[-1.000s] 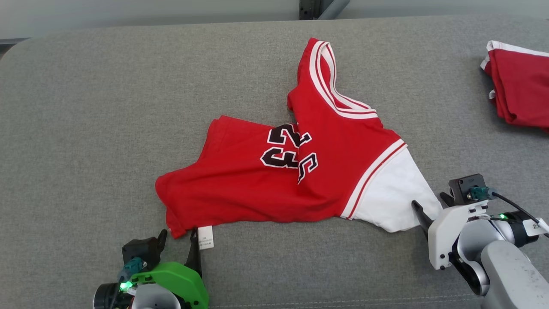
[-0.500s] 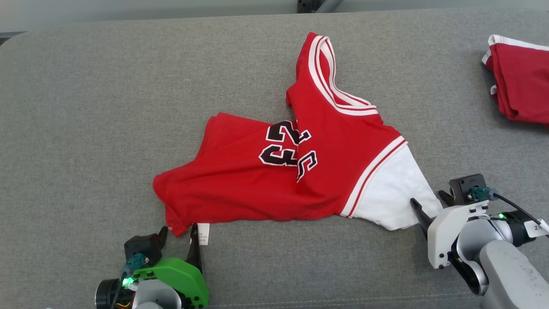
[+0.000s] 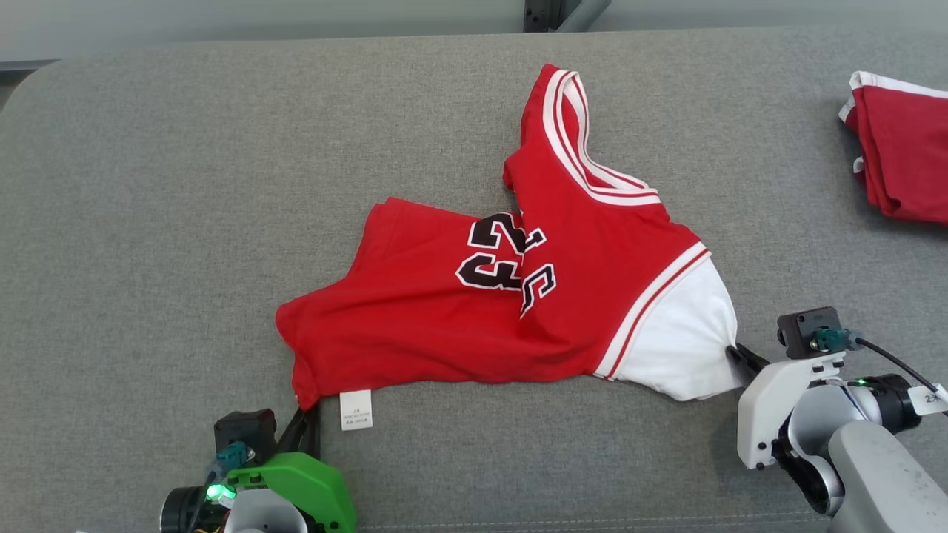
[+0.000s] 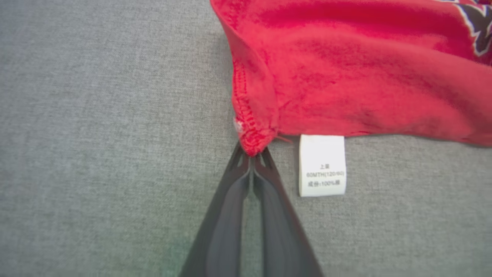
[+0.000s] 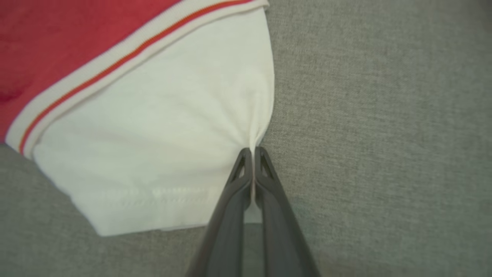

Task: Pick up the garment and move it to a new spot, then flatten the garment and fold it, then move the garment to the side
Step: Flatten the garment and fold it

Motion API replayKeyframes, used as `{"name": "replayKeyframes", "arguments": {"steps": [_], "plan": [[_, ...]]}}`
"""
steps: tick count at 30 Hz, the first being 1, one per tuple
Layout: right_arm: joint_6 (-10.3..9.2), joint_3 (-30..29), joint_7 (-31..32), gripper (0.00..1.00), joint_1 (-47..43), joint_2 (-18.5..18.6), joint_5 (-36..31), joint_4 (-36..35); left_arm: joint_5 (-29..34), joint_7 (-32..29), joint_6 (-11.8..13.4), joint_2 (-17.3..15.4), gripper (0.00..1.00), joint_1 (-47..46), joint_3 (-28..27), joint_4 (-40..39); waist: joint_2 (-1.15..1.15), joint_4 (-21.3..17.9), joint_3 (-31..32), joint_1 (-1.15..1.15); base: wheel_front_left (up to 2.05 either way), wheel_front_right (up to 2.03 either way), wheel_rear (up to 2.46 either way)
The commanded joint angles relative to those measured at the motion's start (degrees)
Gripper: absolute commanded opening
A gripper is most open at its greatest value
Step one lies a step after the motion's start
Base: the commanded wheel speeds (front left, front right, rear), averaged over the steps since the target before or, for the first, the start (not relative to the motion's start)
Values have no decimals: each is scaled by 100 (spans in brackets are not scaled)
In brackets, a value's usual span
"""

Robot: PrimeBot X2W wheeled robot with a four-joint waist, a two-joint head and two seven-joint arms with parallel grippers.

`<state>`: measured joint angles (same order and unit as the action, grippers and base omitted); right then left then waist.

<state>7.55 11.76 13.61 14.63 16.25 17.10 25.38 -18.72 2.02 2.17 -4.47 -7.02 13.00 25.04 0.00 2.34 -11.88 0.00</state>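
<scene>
Limply creased jersey overlies nubby grey upholstery.

Red garment, white sleeve, black numerals, grey surface, apparently red-and-white second garment

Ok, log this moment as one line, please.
red jersey: lying crumpled on grey fabric surface | left gripper: shut on its hem corner | right gripper: shut on its white sleeve
</scene>
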Motion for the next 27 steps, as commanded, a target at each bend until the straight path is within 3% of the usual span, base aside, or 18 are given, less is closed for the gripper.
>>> {"name": "replayKeyframes", "arguments": {"steps": [1, 9, 19, 27], "plan": [[-14, -94, 29, 0, -187, 29, 85, 104, -64, -44, -36, -84, 0, 127, -6, -74, 0, -12, 47, 0, 0, 0, 0], [-12, -556, 161, 0, -470, 172, 1199, -498, -606, -850, -392, -419, 0, 777, -128, -1329, 0, -92, 196, 0, 0, 0, 0], [-12, -1753, 481, 0, -861, 350, 2663, -1943, -2217, -2240, -669, -742, 0, 1766, -543, -3870, 0, -297, 433, 0, 0, 0, 0], [-8, -2474, 1075, 0, -724, 411, 3215, -3389, -3607, -2856, -816, -746, 0, 1944, -574, -5664, 0, -446, 465, 0, 0, 0, 0]]}}
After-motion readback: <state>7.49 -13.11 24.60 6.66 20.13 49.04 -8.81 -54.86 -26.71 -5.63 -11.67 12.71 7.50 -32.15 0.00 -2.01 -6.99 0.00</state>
